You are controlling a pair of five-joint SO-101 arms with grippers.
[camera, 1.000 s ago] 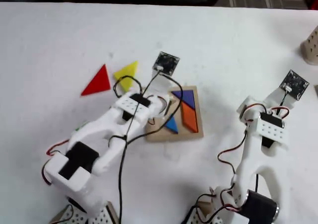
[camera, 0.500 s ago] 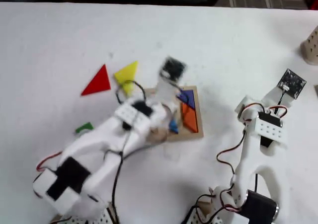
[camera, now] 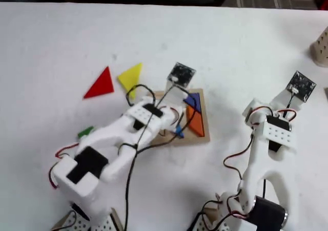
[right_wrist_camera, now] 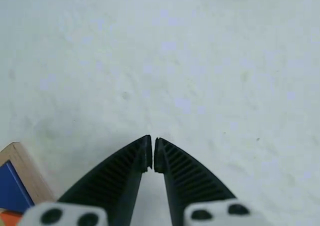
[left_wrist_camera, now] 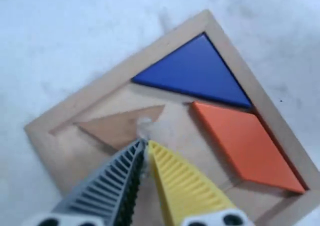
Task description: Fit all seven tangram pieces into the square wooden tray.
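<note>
Wooden tray (left_wrist_camera: 115, 73): mid-counter (camera: 246, 46), 4 raised rims; blue triangle (left_wrist_camera: 197, 70) and orange parallelogram (left_wrist_camera: 245, 141) fill one side, a brown triangle on the floor beside them. Red triangle (camera: 101, 84), yellow triangle (camera: 130, 76) and green piece (camera: 85, 132): loose on open counter left of the tray. Left claw (left_wrist_camera: 146, 145): fingers together, tips over the tray floor, arm slanting across the tray. Right claw (right_wrist_camera: 152, 153): pressed together over bare counter, right of the tray.

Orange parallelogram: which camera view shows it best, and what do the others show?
The left wrist view: the orange parallelogram lies close and whole in the tray. The high view shows it small; the right wrist view, an edge sliver.
</note>
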